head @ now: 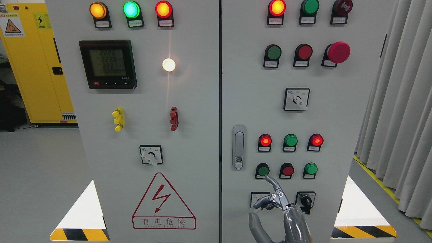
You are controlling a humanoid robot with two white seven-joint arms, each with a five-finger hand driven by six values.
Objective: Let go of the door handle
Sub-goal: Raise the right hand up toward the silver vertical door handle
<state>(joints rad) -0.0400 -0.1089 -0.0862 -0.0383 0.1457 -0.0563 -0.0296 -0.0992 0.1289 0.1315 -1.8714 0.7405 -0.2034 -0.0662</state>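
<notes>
**Me:** Sitting flush and upright in its recess, the door handle (239,147) is on the left edge of the right cabinet door (341,114), just beside the seam between the two doors. Nothing is touching it.

**Colleague:** And your hand?

**Me:** My right hand (278,209) comes up from the bottom edge, below and to the right of the handle and apart from it. One finger (272,181) is stretched up, its tip just under the lower row of push buttons (287,170); the other fingers are bent loosely near a small labelled plate (257,199). It holds nothing. My left hand is out of view.

**Colleague:** What surrounds the handle?

**Me:** To its right, a row of lit red, green and red lamps (290,140), and below that the push buttons. Higher up sits a rotary selector switch (296,99), then a red mushroom emergency button (338,52). A black knob switch (306,201) is just beside my knuckles.

**Colleague:** And the left door?

**Me:** A digital meter (108,64), a glowing white lamp (168,64), yellow (118,119) and red terminals (173,118), another selector (151,155), and a red lightning warning triangle (163,202). Farther left stands a yellow cabinet (33,67); grey curtains (401,101) hang at the right.
</notes>
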